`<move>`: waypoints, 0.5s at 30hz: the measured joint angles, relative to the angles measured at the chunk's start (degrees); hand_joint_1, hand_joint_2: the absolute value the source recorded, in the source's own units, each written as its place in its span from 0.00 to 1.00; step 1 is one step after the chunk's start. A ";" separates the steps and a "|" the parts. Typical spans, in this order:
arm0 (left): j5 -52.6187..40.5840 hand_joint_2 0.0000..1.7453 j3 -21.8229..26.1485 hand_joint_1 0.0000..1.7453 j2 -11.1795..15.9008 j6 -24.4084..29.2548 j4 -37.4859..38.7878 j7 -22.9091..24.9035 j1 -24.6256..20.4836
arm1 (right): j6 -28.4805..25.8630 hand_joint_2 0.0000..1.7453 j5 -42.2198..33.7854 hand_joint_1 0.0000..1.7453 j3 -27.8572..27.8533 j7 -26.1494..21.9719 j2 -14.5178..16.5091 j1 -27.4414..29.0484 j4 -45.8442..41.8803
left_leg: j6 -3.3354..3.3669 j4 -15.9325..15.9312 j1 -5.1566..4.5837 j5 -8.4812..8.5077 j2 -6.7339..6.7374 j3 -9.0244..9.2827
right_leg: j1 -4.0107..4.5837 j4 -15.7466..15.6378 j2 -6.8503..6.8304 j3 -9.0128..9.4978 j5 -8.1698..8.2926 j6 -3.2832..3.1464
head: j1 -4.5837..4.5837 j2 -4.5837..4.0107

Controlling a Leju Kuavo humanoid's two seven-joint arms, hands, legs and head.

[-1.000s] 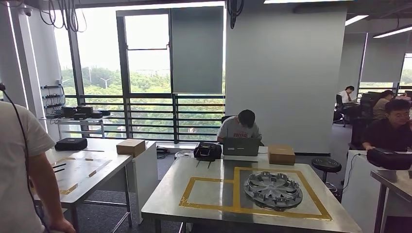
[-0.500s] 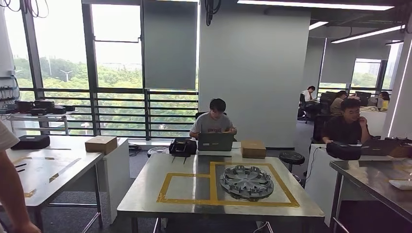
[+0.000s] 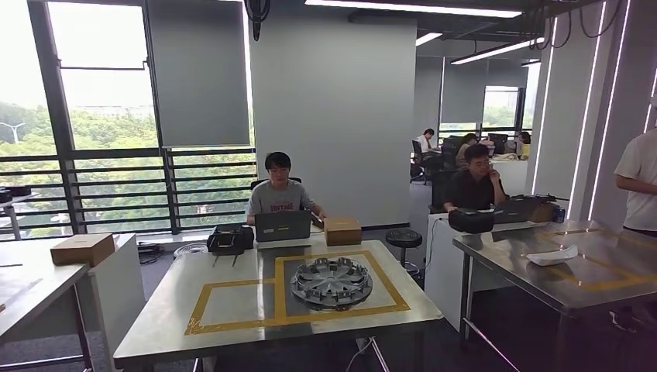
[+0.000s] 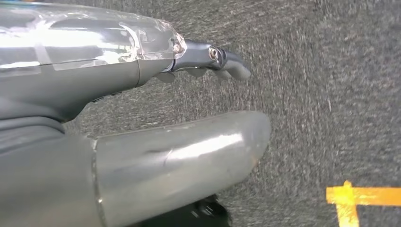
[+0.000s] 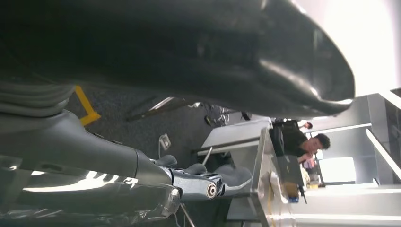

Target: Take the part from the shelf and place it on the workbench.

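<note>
The wheel cover, which I take to be the part, lies flat on the nearest desk, inside the yellow tape frame, toward three o'clock of the desk top and apart from the laptop and cardboard box along the far edge at twelve o'clock. No shelf can be made out from the head view, so whether this cover counts as already placed or another part is to be fetched cannot be told.

The main risk, as I judge it, is in walking: desks stand close at nine o'clock and three o'clock, a person stands at the three o'clock edge of the view, and people sit behind the desks. A turn taken too tightly could swing a hanging arm into a desk leg or corner. A second risk is mistaking the target, since similar taped desks stand around.

The left arm hangs down beside the body; the right is held forward. The left robot hand points at the grey carpet, its fingers drawn together and slightly curled, holding nothing that I can see. The right robot hand points outward at about desk height, fingers loosely curled in with nothing visible between them; a dark part of the robot's body hides much of that view.
</note>
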 joint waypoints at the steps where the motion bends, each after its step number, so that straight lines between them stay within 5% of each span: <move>1: -0.02 0.00 0.00 0.00 0.01 -0.08 0.01 0.03 0.12 | 0.00 0.00 0.00 0.00 0.00 0.01 0.04 0.01 0.04 | -0.02 3.32 -0.01 -1.13 -0.14 -1.63 | 0.09 0.07 0.75 -0.11 0.04 -0.07 | -0.01 0.01; 2: -0.06 0.00 0.00 0.00 0.01 -0.19 0.01 0.05 0.22 | 0.00 0.00 0.00 0.00 -0.01 0.02 0.09 0.01 0.09 | 0.00 4.92 -0.03 -1.12 -0.13 -2.53 | 0.18 0.18 1.52 -0.15 0.04 -0.09 | -0.01 0.01; 4: -0.22 0.00 -0.02 0.00 0.02 -0.44 0.03 0.08 0.31 | 0.00 0.00 0.06 0.00 -0.04 0.10 0.16 -0.02 0.16 | 0.26 1.72 -0.03 2.23 -0.74 -1.40 | 0.30 0.53 3.17 -0.14 -0.06 0.00 | 0.00 0.01; 6: -0.39 0.00 -0.11 0.00 0.06 -0.61 0.04 0.13 0.30 | 0.03 0.00 0.13 0.00 -0.08 0.34 0.19 -0.14 0.19 | 0.67 -5.61 0.20 6.17 -4.26 1.58 | 0.29 1.20 4.64 -0.39 -0.39 0.33 | 0.08 0.01; 8: -0.55 0.00 -0.29 0.00 0.13 -0.72 0.06 0.25 0.35 | 0.14 0.00 0.07 0.00 -0.10 0.66 0.22 -0.39 0.20 | 0.90 -9.47 0.31 7.13 -6.74 3.20 | 0.04 1.81 6.22 -1.12 -0.58 0.93 | 0.29 0.01; 11: -0.65 0.00 -0.50 0.00 0.21 -0.79 0.12 0.34 0.38 | 0.37 0.00 -0.03 0.00 -0.08 0.86 0.29 -0.55 0.21 | 1.45 -10.28 0.19 6.94 -4.40 3.67 | -0.36 2.09 8.15 -2.04 -0.42 2.01 | 0.38 0.01; 13: -0.73 0.00 -0.75 0.00 0.23 -0.82 0.15 0.34 0.30 | 0.46 0.00 -0.02 0.00 -0.06 0.86 0.33 -0.79 0.23 | 1.94 -10.80 0.42 7.05 -2.30 4.02 | -0.17 4.33 5.66 -3.27 -1.81 2.52 | 0.40 0.01; 15: -0.80 0.00 -1.12 0.00 0.18 -0.86 0.15 0.37 0.35 | 0.55 0.00 -0.01 0.00 0.02 0.86 0.45 -1.19 0.39 | 2.20 -10.91 0.35 6.91 0.10 4.13 | -0.22 11.53 1.66 -6.95 -5.39 3.05 | 0.41 0.01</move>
